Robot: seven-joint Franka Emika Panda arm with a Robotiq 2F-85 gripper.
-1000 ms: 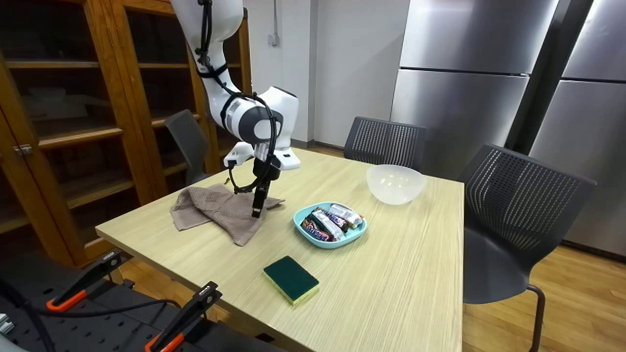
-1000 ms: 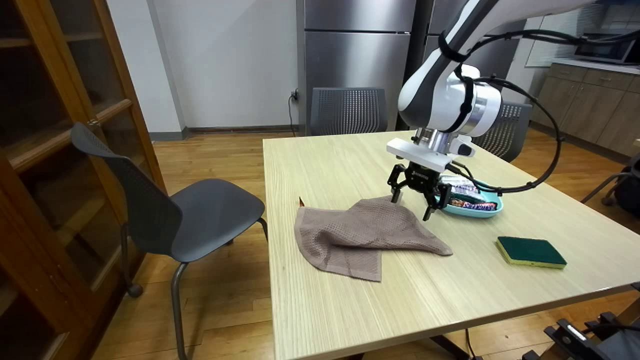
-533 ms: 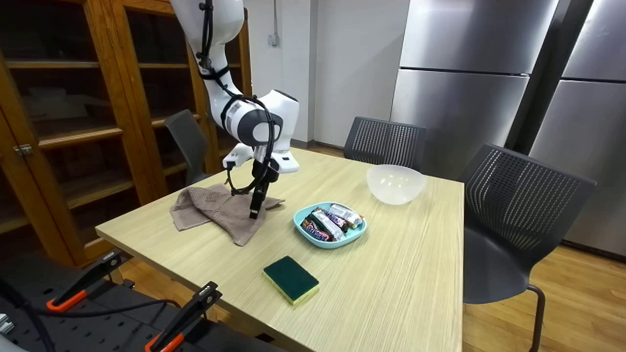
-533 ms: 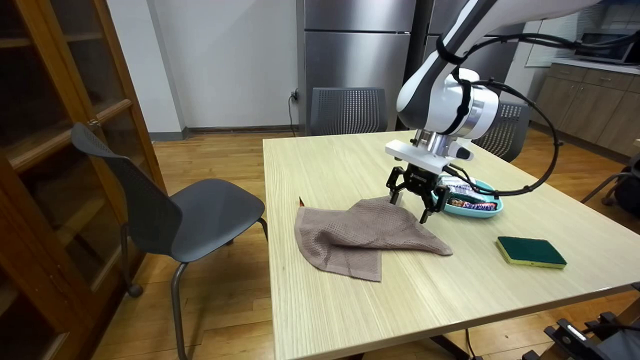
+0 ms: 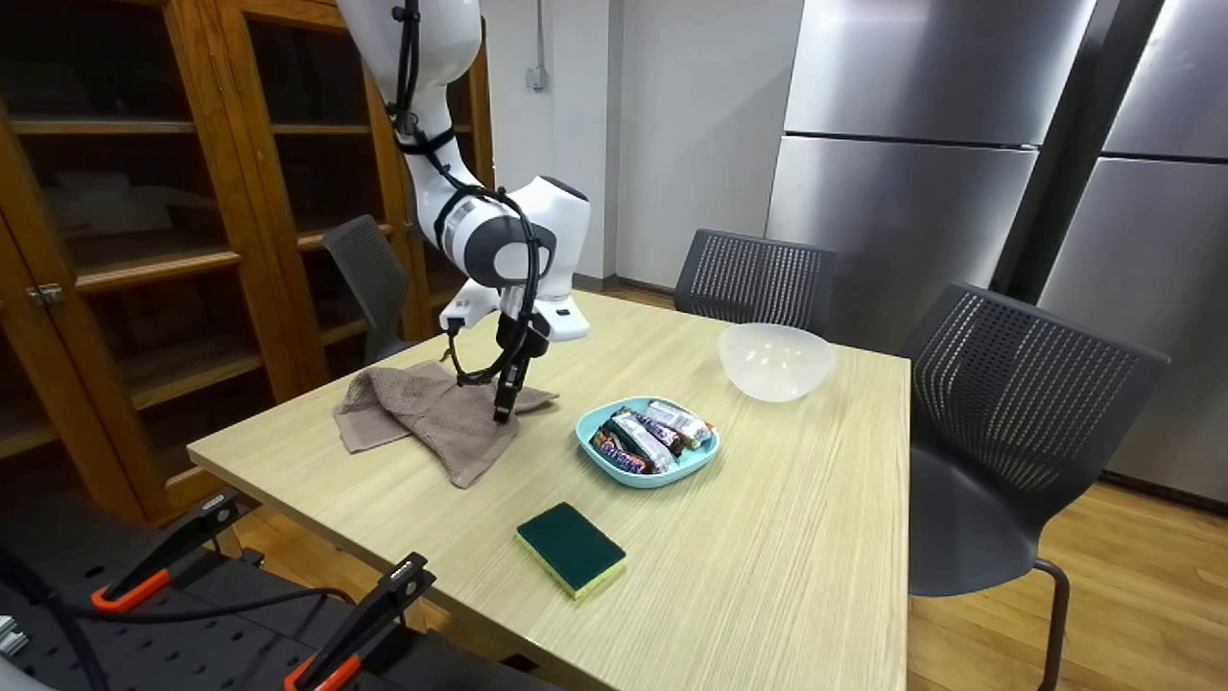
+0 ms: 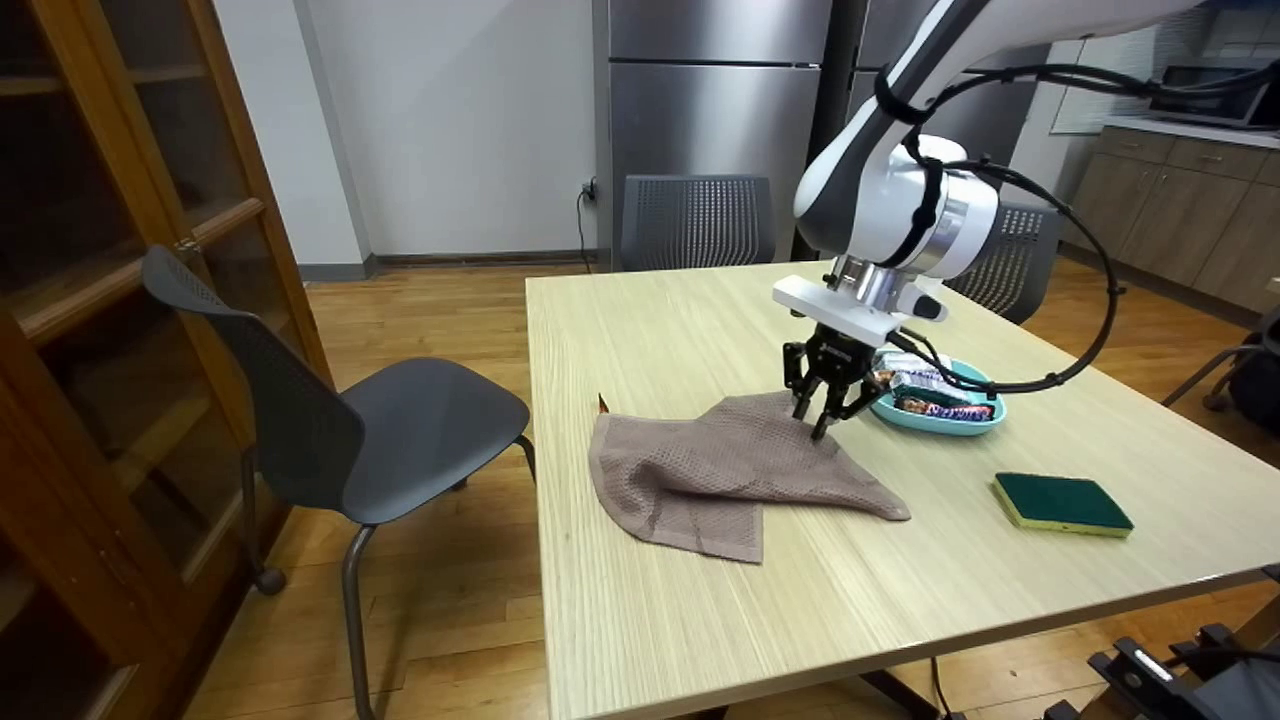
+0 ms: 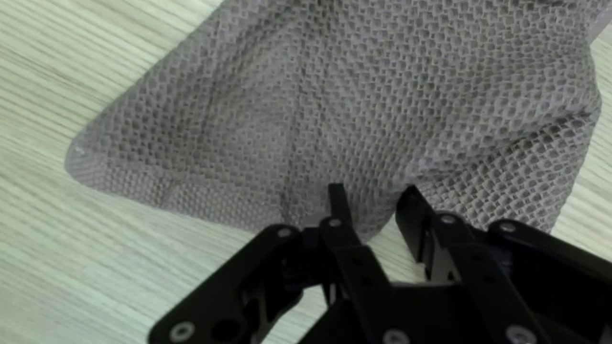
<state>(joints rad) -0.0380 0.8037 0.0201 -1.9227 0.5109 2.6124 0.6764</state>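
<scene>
On the table point(image 5: 787, 537), at left, lies the brown cloth point(image 5: 422, 408), its long axis from left to right; over its right part is the gripper point(image 6: 809, 424), fingers point(image 7: 340, 205) partly apart, cloth between them, no firm grip seen. Further right: the near sponge point(image 5: 570, 547), the dish point(image 5: 686, 463) of wrapped bars point(image 5: 645, 441), closest neighbour, the far bowl point(image 5: 775, 360).

You had your smooth white-and-dark-grey jointed arm point(image 5: 422, 182) angled down from above, bent at its lower joint. Below the short silver metal wrist collar point(image 6: 868, 283), your black two-fingered metal gripper point(image 7: 372, 188) pointed downward at a slant, its slim dark fingers point(image 7: 339, 203) partly apart, a narrow gap showing between the tips.
</scene>
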